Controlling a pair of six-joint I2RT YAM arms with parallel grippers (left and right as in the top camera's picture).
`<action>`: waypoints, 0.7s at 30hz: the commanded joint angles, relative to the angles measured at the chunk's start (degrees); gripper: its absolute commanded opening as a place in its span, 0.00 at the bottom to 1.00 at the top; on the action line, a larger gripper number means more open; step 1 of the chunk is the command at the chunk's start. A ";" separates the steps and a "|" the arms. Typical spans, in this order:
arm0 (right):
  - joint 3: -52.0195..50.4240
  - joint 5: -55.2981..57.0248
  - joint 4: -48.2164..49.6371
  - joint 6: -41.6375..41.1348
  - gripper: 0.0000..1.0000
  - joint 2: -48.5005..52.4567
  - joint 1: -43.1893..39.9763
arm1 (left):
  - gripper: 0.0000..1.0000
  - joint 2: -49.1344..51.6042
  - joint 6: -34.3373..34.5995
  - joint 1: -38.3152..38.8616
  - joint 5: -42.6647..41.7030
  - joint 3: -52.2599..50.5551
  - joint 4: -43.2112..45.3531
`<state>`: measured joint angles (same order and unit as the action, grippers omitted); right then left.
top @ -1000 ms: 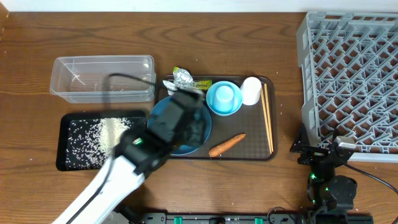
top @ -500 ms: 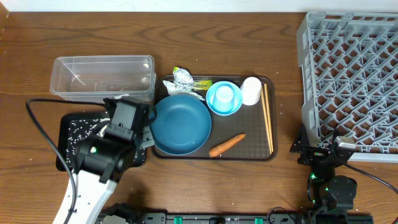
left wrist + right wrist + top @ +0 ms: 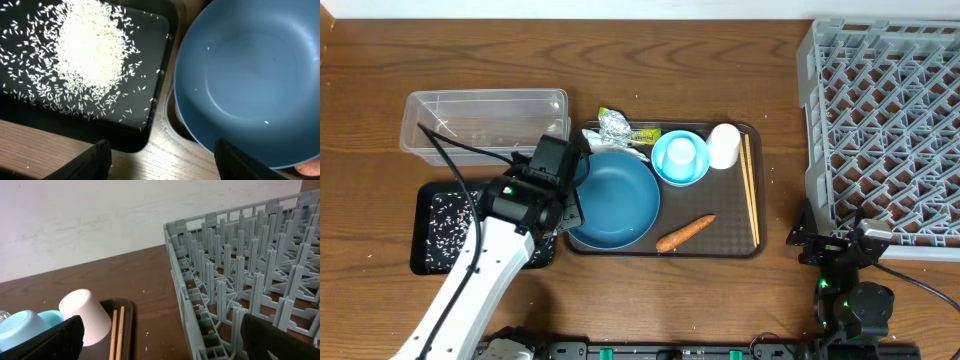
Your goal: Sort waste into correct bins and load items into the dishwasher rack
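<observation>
My left gripper (image 3: 564, 215) (image 3: 165, 167) hangs open and empty over the wood strip between the black tray (image 3: 425, 262) (image 3: 160, 75) of rice (image 3: 445, 225) (image 3: 90, 45) and the big dark-blue bowl (image 3: 615, 200) (image 3: 250, 75). On the brown serving tray (image 3: 720, 243) lie a carrot piece (image 3: 685, 232), chopsticks (image 3: 751, 190) (image 3: 117, 332), a white cup (image 3: 724, 145) (image 3: 85, 317) and a light-blue bowl (image 3: 695, 170) holding a pale-blue cup (image 3: 680, 152). A foil wrapper (image 3: 616, 125) lies at its back left corner. My right gripper (image 3: 832, 243) (image 3: 165, 350) rests open beside the grey rack (image 3: 885, 130) (image 3: 240, 255).
A clear plastic tub (image 3: 485, 125) stands behind the black tray, just left of the wrapper. The rack fills the right side of the table, and its near wall is close to my right gripper. A black cable loops over the tub from my left arm.
My left arm swung left from over the dark-blue bowl to the black tray, then back toward the bowl's left edge, its jaws widening. The right arm has stayed still.
</observation>
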<state>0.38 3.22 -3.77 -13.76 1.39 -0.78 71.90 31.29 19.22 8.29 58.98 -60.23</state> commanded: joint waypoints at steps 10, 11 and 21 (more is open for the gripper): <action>-0.07 -0.50 -0.26 0.33 0.99 -0.22 0.92 | 0.69 -0.85 -7.50 -0.24 -6.21 0.61 -3.04; -0.07 -2.23 -0.35 -0.83 0.99 -0.22 0.92 | 0.69 -0.85 -7.48 -0.24 -6.45 0.61 -3.04; 0.24 -28.85 0.90 -17.09 0.99 0.33 0.96 | 0.69 -0.85 -7.48 -0.24 -11.50 0.61 -1.44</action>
<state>0.38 -14.52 -2.74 -26.26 1.41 -0.73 71.79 24.95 19.22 -0.93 58.98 -61.89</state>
